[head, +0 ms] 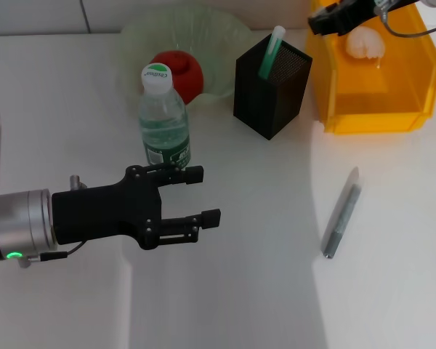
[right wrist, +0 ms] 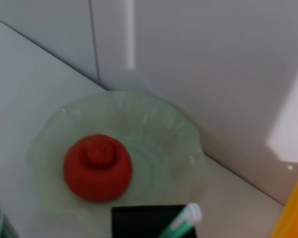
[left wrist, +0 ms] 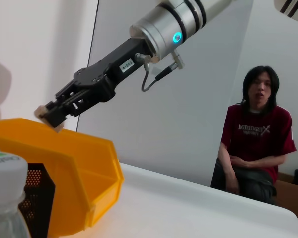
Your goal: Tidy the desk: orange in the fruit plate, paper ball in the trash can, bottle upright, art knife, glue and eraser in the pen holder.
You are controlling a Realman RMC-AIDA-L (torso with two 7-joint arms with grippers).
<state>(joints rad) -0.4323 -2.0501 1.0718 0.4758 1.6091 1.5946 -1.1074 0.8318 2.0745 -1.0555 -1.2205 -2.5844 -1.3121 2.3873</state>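
At the left edge of the head view the left gripper (head: 207, 195) hovers low over the desk with its two fingers spread apart and nothing between them, pointing toward the right of the frame. Just above it, left of centre, the bottle (head: 163, 120) already stands upright with its white cap on, and behind it the red fruit (head: 180, 75), which must be the "orange", sits in the pale green fruit plate (head: 229, 33). At upper centre the black mesh pen holder (head: 272, 86) has a green-and-white stick poking from its mouth, probably the glue. The thing that looks left to do is the grey art knife (head: 341, 213), lying flat at the lower right of centre, its long axis running from lower left up to upper right, tip toward the bin. It lies well apart from the open gripper, straight off in the direction the fingers point, so I'd judge the left arm nearer to it. At the upper right the right gripper (head: 327, 20) hangs over the orange trash can (head: 363, 116), where the white paper ball (head: 365, 42) lies; I cannot tell whether its fingers are parted, though the left wrist view suggests something pale at their tips. The eraser I cannot find anywhere.
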